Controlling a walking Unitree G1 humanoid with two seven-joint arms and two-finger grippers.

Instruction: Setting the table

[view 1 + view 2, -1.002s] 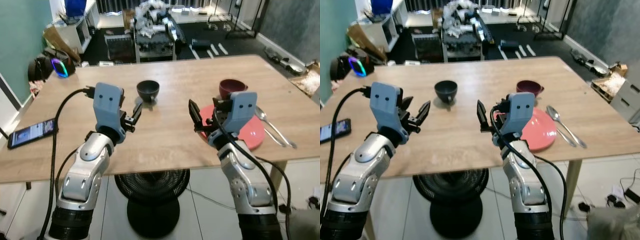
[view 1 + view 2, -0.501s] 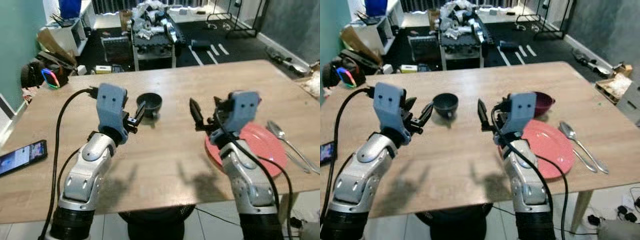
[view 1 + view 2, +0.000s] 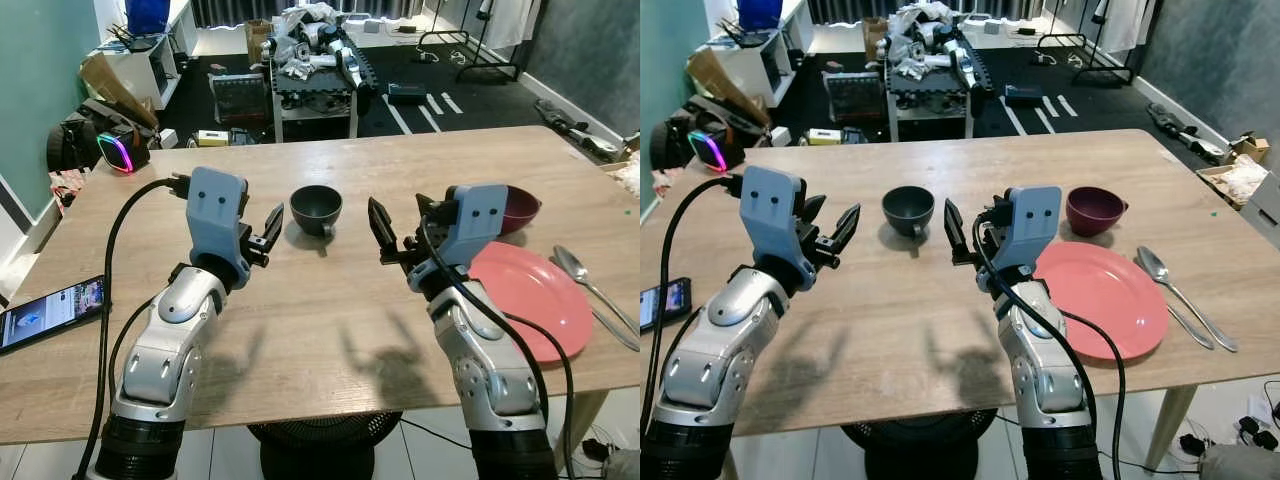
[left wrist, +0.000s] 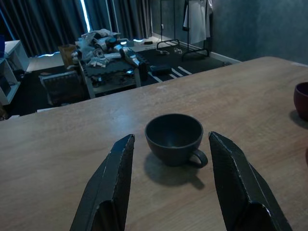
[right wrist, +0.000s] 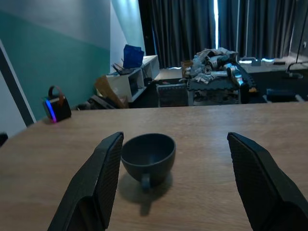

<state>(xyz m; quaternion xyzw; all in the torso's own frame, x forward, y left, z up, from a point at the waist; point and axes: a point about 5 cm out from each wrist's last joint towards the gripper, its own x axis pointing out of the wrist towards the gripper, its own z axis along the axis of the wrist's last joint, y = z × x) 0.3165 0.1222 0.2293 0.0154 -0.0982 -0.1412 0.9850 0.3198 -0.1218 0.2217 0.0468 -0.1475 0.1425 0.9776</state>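
i see a light wood-grain table with a matte dark grey cup upright toward its far edge, rounded, small loop handle facing me. my left gripper hovers just near-left of it, fingers spread wide and holding nothing. my right gripper hovers just right of the cup, also wide apart. a flat salmon-pink plate lies by the right edge, a glossy maroon cup beyond it, a metal spoon beside it. a phone lies at the left edge.
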